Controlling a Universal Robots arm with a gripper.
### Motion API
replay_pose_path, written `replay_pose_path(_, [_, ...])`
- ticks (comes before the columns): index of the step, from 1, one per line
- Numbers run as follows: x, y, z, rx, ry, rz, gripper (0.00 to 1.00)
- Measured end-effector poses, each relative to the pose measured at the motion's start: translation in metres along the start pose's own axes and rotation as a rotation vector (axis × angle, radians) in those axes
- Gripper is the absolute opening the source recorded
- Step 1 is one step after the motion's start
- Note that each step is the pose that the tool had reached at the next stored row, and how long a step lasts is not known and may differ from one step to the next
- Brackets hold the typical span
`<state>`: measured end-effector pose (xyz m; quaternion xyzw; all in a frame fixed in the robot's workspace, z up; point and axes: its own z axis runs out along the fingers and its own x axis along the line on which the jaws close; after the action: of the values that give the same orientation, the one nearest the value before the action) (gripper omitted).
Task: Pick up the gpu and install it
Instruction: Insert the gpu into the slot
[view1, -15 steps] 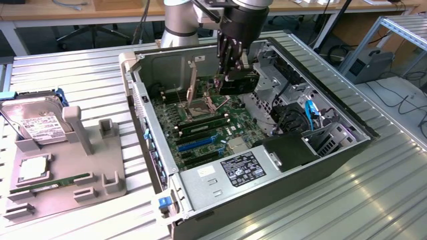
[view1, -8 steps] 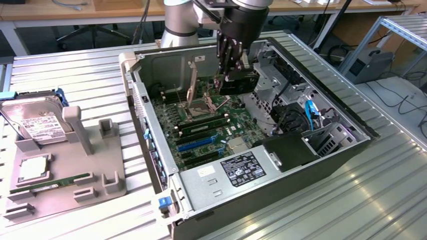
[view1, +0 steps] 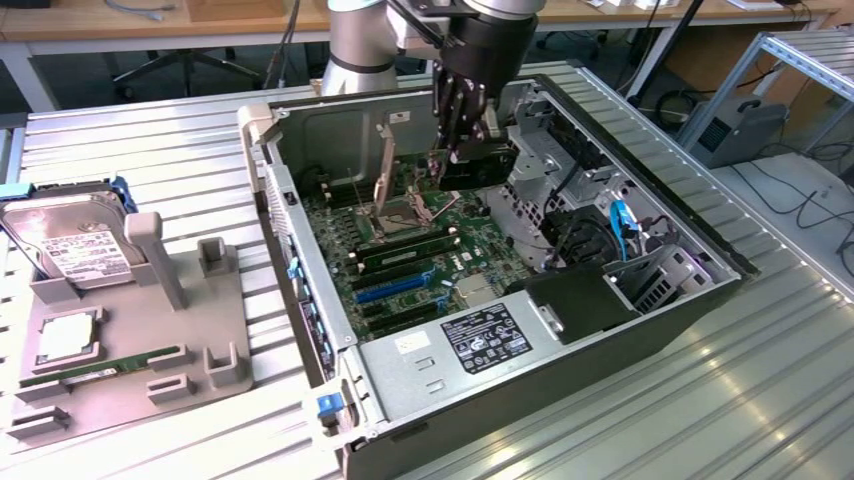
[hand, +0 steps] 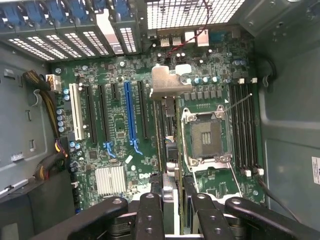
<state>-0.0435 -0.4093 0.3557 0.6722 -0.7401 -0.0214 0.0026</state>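
Note:
My gripper (view1: 461, 148) hangs inside the open computer case (view1: 667, 300), shut on the gpu (view1: 477, 168), a black card held on edge above the motherboard (view1: 441, 250). In the wrist view the gpu (hand: 169, 125) appears edge-on, with its silver bracket (hand: 164, 82) at the far end toward the case's rear slots. The gripper (hand: 172, 197) clamps the card between its black fingers (hand: 150, 210). The card hovers between the long blue expansion slot (hand: 131, 115) and the CPU socket (hand: 207, 135), not seated in any slot.
A grey fixture (view1: 174, 350) at the exterior view's left carries a silver hard drive (view1: 74, 245), a processor (view1: 67, 335) and a green memory stick (view1: 114, 362). Drive cages and cables (view1: 601, 230) crowd the case's right side. The power supply (view1: 467, 345) sits at the front.

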Motion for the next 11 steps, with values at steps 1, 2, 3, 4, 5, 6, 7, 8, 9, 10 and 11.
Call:
replay_pose_path(1, [0.0, 0.0, 0.0, -0.0001, 0.0, -0.002, 0.27])
replay_pose_path(2, [0.0, 0.0, 0.0001, -0.0001, 0.0001, -0.004, 0.27])
replay_pose_path(3, [0.0, 0.0, 0.0001, -0.0001, 0.0001, -0.006, 0.27])
replay_pose_path(4, [0.0, 0.0, 0.0002, -0.0002, 0.0002, -0.008, 0.27])
replay_pose_path(5, [0.0, 0.0, 0.0002, -0.0002, 0.0003, -0.01, 0.27])
replay_pose_path(6, [0.0, 0.0, 0.0002, -0.0003, 0.0004, -0.012, 0.27])
replay_pose_path(7, [0.0, 0.0, 0.0003, -0.0004, 0.0005, -0.015, 0.27])
replay_pose_path(8, [0.0, 0.0, 0.0003, -0.0005, 0.0007, -0.018, 0.27])
replay_pose_path(9, [0.0, 0.0, 0.0003, -0.0005, 0.0008, -0.021, 0.27])
replay_pose_path(10, [0.0, 0.0, 0.0004, -0.0006, 0.0008, -0.022, 0.27])
replay_pose_path(11, [0.0, 0.0, 0.0004, -0.0006, 0.0008, -0.024, 0.27])
